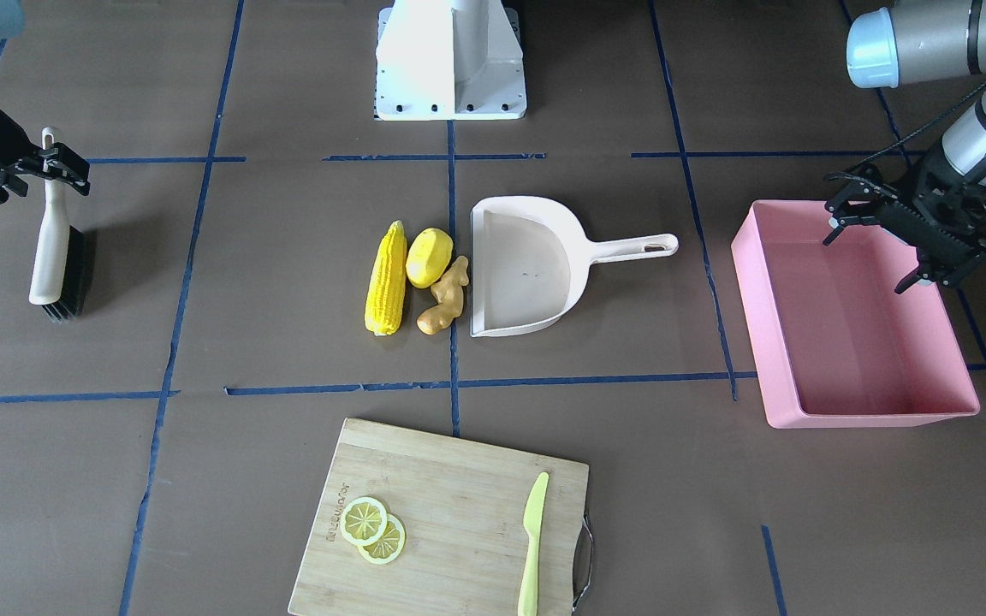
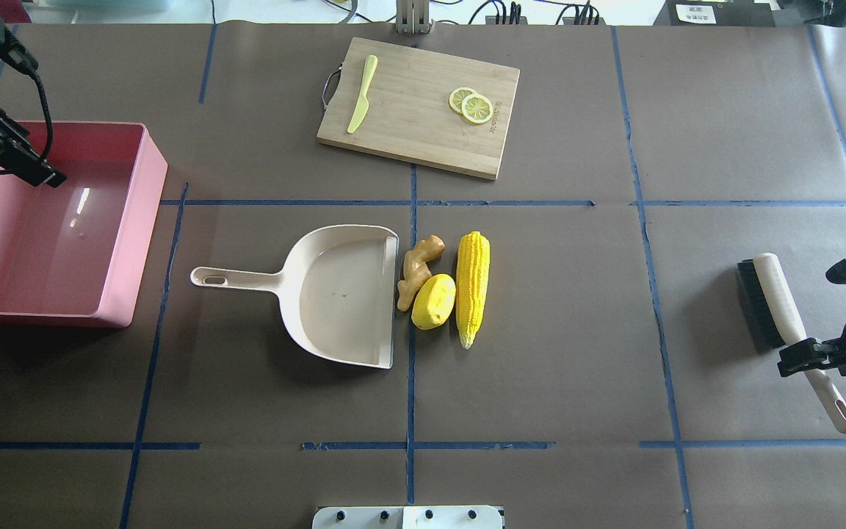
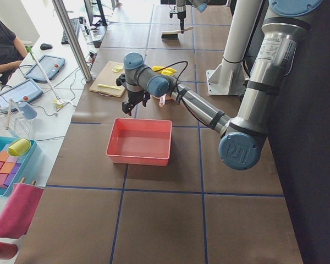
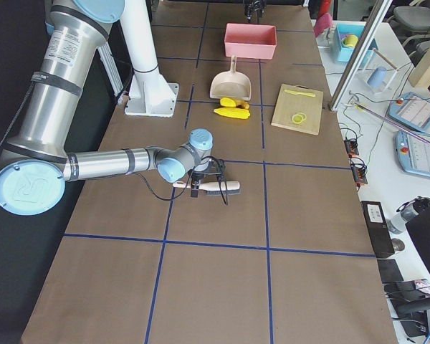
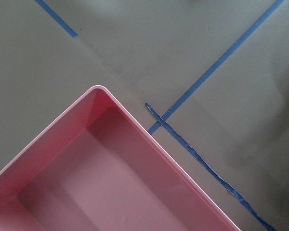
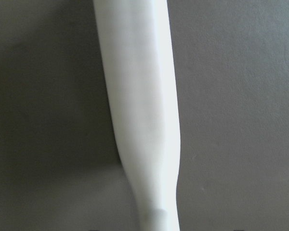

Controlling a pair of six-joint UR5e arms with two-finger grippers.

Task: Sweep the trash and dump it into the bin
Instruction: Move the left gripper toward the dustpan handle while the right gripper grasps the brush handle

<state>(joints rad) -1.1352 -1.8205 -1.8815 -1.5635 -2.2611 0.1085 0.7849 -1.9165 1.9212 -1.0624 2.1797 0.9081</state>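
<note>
Centre of the front-facing view, you see the corn cob (image 1: pixel 386 280), lemon (image 1: pixel 429 257) and ginger root (image 1: pixel 446 297) side by side at the cream dustpan (image 1: pixel 527 265) mouth, pink bin (image 1: pixel 835 342) at right beneath your left gripper (image 1: pixel 874 248), jaws spread wide, right gripper (image 1: pixel 48 162) at far left starting to close around the hand brush (image 1: pixel 52 248) handle
</note>
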